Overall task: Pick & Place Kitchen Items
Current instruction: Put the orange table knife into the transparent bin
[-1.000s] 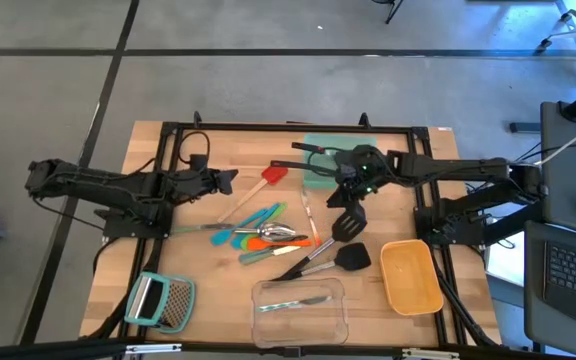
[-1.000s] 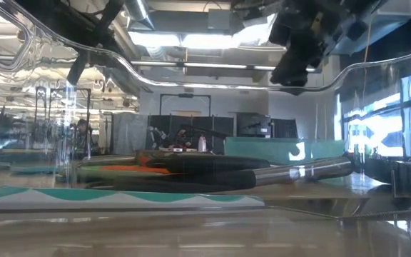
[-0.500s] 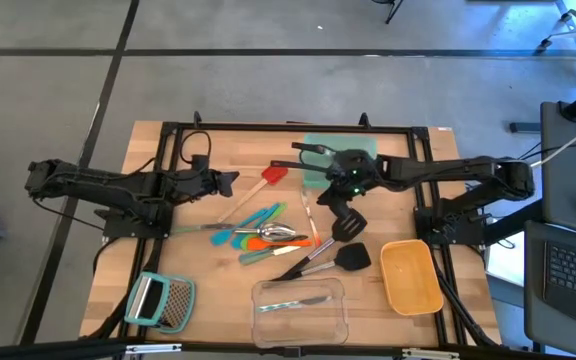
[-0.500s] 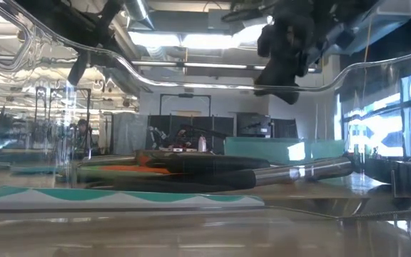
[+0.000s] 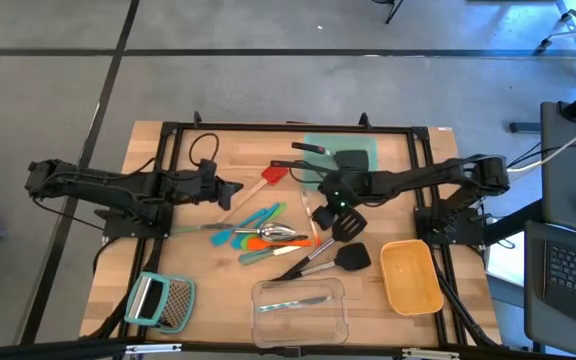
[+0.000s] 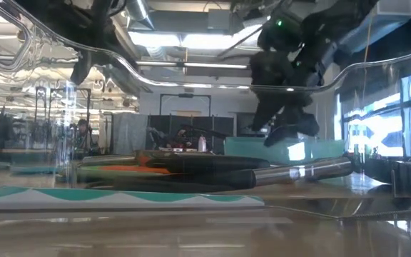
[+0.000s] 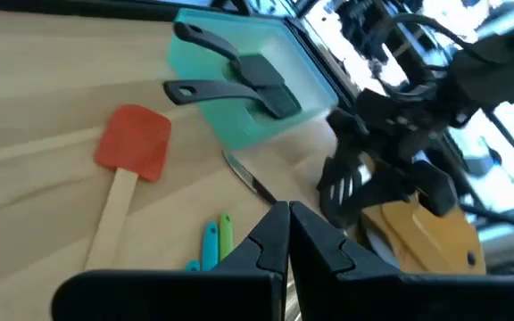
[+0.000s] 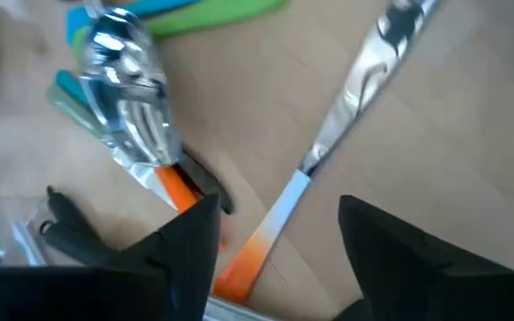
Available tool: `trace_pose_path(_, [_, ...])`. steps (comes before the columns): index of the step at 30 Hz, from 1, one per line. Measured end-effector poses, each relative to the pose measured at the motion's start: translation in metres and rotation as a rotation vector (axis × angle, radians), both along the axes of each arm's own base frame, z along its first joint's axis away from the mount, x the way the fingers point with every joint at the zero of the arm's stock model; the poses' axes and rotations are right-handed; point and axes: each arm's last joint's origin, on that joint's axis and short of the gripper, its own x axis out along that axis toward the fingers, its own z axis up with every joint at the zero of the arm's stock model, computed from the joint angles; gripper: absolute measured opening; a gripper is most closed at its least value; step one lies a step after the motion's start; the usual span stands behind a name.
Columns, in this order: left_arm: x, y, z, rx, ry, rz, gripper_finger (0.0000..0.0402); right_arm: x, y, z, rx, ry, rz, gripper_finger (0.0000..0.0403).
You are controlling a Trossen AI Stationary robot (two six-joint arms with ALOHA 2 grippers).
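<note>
From the high view, the wooden desk [image 5: 148, 262] fills the middle of the frame. The right hand [image 5: 320, 213] is low near the center, right of the pile of kitchen tools [image 5: 263, 235]. Its fingers are spread apart and hold nothing. Two black spatulas [image 5: 333, 156] already lie in the teal tray [image 5: 366, 150] at the upper middle. Another black spatula [image 5: 349, 223] lies just right of the hand. The left hand [image 5: 230, 188] waits at the left of center, pinched shut and empty. A red spatula [image 5: 273, 174] lies near it. A yellow tub [image 5: 411, 276] sits at the lower right, and a clear box [image 5: 300, 310] at the bottom middle.

In the low view, the right hand [image 6: 285, 132] hangs down at the upper right, just above the tools.

The left wrist view shows the red spatula [image 7: 133, 143] at the left and the teal tray [image 7: 239, 98] at the top.

In the right wrist view, the spread fingers [image 8: 186, 234] sit on either side of a thin steel tool with an orange end [image 8: 266, 234]. A shiny spoon [image 8: 132, 62] is at the upper left.

I think the step is picking up the next tool. Next, the hand must go down a bit more, close on the thin tool, and lift it.
</note>
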Motion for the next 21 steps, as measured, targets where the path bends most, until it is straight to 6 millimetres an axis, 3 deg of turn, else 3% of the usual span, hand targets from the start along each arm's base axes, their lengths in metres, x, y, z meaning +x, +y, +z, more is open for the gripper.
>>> trace_pose_path(8, [0.001,-0.001,0.001,0.084,0.024,-0.07,0.0004,0.021,0.025,-0.022,0.058,0.055,0.003,0.0233])
trace_pose_path(16, [0.003,0.0,0.006,0.129,-0.017,-0.064,0.0004,0.049,0.043,-0.035,-0.133,0.19,0.032,0.021])
trace_pose_path(21, [0.004,-0.002,0.008,0.116,-0.038,-0.114,0.0004,0.06,0.045,-0.042,-0.145,0.236,0.009,0.0202])
